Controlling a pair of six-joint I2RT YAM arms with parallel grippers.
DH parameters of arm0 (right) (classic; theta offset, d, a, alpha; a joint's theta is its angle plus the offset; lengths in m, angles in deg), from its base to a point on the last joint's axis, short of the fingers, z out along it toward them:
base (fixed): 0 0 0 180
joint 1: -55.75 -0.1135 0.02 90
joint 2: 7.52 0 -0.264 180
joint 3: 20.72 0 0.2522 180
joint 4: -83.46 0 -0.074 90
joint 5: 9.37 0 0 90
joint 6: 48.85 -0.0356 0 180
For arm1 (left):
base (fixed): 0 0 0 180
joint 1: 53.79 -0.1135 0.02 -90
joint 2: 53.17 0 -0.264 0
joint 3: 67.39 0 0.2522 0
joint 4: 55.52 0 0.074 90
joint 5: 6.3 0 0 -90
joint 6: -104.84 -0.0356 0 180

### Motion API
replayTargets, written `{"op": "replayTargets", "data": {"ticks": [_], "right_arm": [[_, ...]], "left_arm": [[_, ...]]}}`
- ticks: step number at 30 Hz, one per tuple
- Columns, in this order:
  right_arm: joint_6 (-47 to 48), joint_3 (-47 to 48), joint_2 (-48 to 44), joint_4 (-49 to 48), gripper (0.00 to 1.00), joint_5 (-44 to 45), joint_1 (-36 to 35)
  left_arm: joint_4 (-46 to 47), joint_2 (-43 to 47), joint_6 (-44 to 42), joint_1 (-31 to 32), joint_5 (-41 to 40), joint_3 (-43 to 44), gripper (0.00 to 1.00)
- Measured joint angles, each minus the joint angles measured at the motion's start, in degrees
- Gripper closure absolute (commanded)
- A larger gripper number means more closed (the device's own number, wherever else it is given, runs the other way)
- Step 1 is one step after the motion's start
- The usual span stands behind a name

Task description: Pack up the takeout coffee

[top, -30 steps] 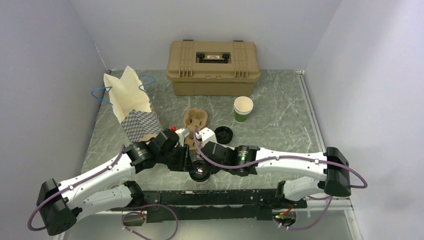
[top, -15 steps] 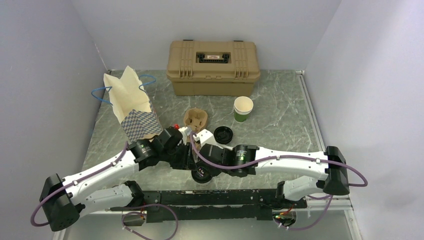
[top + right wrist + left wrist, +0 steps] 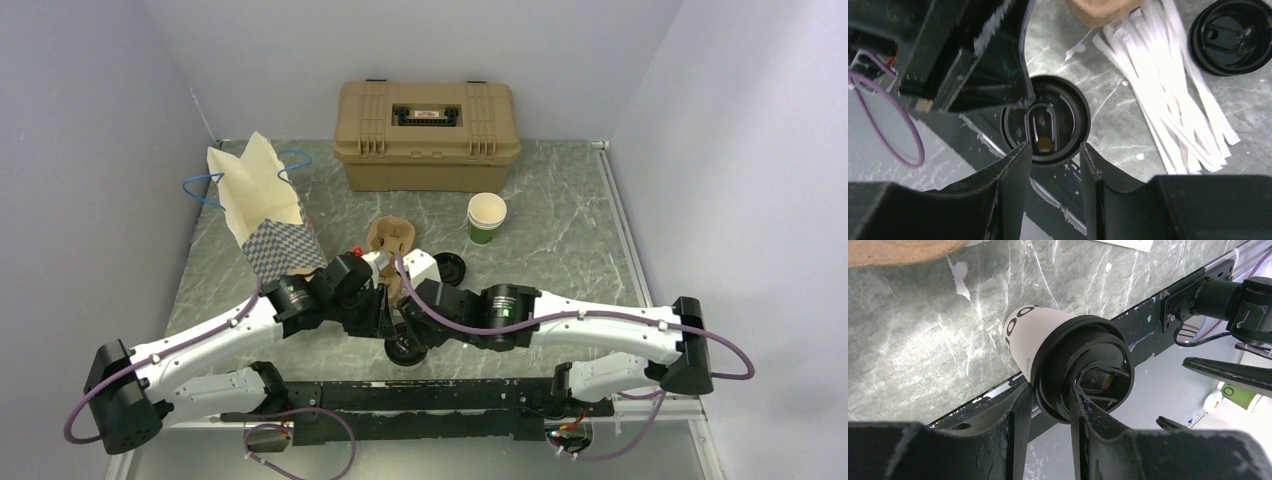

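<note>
The takeout coffee (image 3: pixel 1048 340) is a pale paper cup with dark lettering and a black lid (image 3: pixel 1088 370). It is tilted at the table's near edge, seen lid-up in the top view (image 3: pixel 405 348). My left gripper (image 3: pixel 1050 390) is shut on the lid's rim, one finger outside it and one on the lid's top. It also shows in the top view (image 3: pixel 383 322). My right gripper (image 3: pixel 1053 147) is open just above the lid (image 3: pixel 1045 120), its fingers apart on either side of the lid's near edge and not touching it.
A checkered paper bag (image 3: pixel 262 205) with blue handles stands open at the left. A kraft cup carrier (image 3: pixel 392 240), a loose black lid (image 3: pixel 447 269) and a green cup (image 3: pixel 486 218) lie mid-table. A tan toolbox (image 3: pixel 427 135) sits at the back. White paper strips (image 3: pixel 1168 85) lie beside the cup.
Both arms have shifted slightly to the right over the cup at the front edge. The cup's lid has moved a little right with them.
</note>
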Motion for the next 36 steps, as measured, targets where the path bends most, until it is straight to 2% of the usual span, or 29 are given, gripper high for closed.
{"op": "replayTargets", "data": {"ticks": [6,12,20,29,36], "right_arm": [[-0.13,-5.70,-5.57,0.33,0.55,-5.95,0.00],[-0.13,-11.89,-9.55,0.20,0.53,-11.37,0.00],[-1.09,-16.24,-12.81,-1.11,0.47,-14.95,0.02],[-2.80,-16.85,-12.90,-5.57,0.47,-15.45,0.02],[-3.56,-18.69,-12.41,-8.52,0.47,-16.22,0.02]], "left_arm": [[-0.07,0.00,1.33,1.81,-1.99,0.20,0.62],[-0.70,-0.22,2.32,3.58,-3.76,0.79,0.58],[-5.62,-0.24,2.38,4.63,-6.25,3.08,0.44],[-8.22,-1.46,0.31,4.72,-8.98,8.46,0.34],[-6.75,-5.77,-2.95,4.22,-9.35,11.19,0.36]]}}
